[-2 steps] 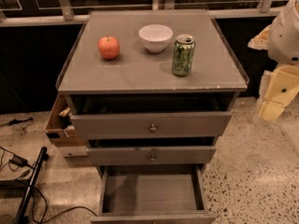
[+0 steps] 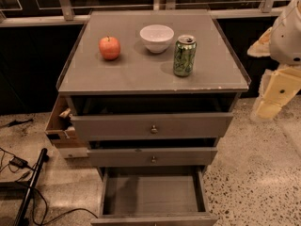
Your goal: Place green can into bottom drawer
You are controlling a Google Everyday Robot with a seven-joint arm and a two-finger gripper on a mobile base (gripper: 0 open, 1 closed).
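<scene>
The green can (image 2: 185, 55) stands upright on the grey cabinet top (image 2: 141, 74), right of centre, beside the white bowl. The bottom drawer (image 2: 153, 194) is pulled out at the foot of the cabinet, and its flat grey floor is bare. My gripper (image 2: 275, 95) hangs at the right edge of the camera view, off the cabinet's right side, well apart from the can and above the level of the top. It holds nothing that I can see.
A red apple (image 2: 109, 47) and a white bowl (image 2: 156, 37) sit on the top behind and left of the can. The two upper drawers (image 2: 153, 126) stand slightly open. A cardboard box (image 2: 59, 126) is at the cabinet's left, and cables (image 2: 19, 164) lie on the floor.
The view has not moved. The can, apple and bowl have not moved, and my arm stays at the right edge.
</scene>
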